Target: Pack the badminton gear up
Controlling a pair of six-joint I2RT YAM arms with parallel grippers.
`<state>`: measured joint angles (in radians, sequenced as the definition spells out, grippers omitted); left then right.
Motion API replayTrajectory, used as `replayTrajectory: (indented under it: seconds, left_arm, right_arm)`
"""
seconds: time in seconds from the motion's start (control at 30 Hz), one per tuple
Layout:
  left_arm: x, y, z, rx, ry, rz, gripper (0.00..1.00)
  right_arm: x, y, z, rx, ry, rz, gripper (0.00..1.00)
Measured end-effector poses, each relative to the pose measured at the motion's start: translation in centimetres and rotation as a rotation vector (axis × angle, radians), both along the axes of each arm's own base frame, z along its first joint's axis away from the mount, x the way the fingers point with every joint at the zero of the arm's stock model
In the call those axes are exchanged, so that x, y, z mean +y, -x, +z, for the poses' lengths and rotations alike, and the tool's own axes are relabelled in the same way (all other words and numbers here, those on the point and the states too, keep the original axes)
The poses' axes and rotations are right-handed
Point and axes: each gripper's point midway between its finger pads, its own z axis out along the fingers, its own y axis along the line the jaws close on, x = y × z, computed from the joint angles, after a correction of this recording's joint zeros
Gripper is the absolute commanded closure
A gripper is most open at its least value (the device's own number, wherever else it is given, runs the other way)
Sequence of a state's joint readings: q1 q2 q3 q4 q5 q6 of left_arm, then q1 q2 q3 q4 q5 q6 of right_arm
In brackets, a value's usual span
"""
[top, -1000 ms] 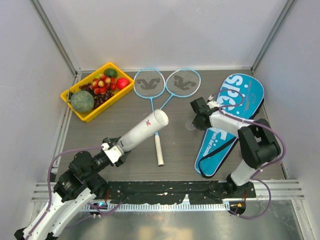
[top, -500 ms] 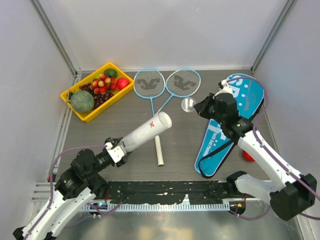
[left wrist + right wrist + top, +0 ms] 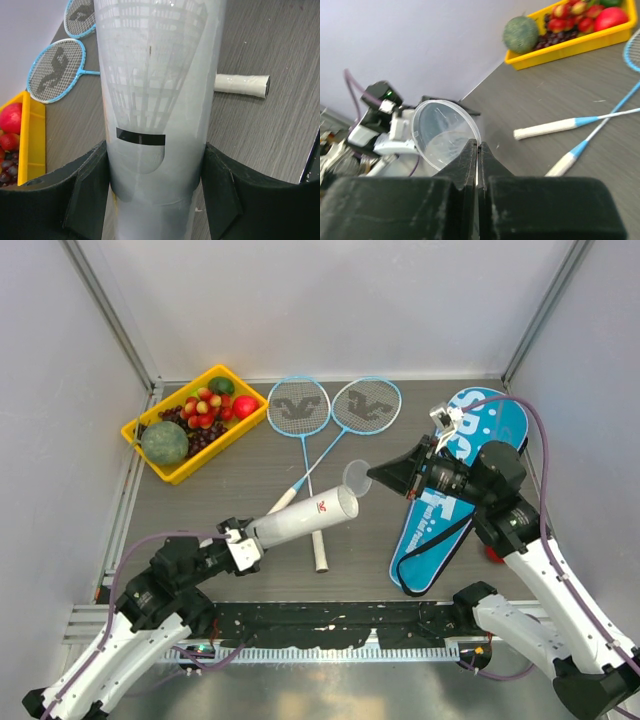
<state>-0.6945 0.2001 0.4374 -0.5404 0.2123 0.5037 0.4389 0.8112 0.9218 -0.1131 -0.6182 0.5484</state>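
My left gripper [image 3: 243,545] is shut on the lower end of the long white tube [image 3: 303,517], tilted up toward the right; a shuttlecock shows inside it in the left wrist view [image 3: 150,95]. My right gripper [image 3: 378,477] is shut on the rim of a clear round lid [image 3: 356,477], held in the air just beyond the tube's open end; the lid also shows in the right wrist view [image 3: 445,134]. Two light-blue rackets [image 3: 298,408] [image 3: 366,405] lie on the table. The blue SPORT bag [image 3: 455,505] lies at right under the right arm.
A yellow tray [image 3: 180,472] of fruit stands at the back left. A red apple [image 3: 495,554] lies beside the bag at right, partly hidden by the right arm. White racket handles [image 3: 319,545] lie below the tube.
My right gripper has carried the clear lid left and up toward the tube's open end. My left gripper has swung the tube lower and further right.
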Motion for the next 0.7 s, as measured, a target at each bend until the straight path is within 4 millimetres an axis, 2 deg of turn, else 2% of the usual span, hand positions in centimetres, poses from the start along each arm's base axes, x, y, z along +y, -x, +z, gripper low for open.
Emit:
replayTrajectory:
  seconds: [0.13, 0.33, 0.7]
  left_arm:
    - [0.0, 0.1, -0.4, -0.002, -0.029, -0.018, 0.94]
    - [-0.6, 0.5, -0.2, -0.018, -0.032, -0.069, 0.94]
    - [-1.2, 1.2, -0.1, -0.028, -0.029, -0.132, 0.95]
  right_arm:
    - [0.5, 2.2, 0.2, -0.005, -0.004, 0.114, 0.95]
    - [0.5, 4.5, -0.6, 0.008, 0.012, 0.201, 0.94]
    - [0.7, 5.3, -3.6, 0.089, 0.038, 0.262, 0.95]
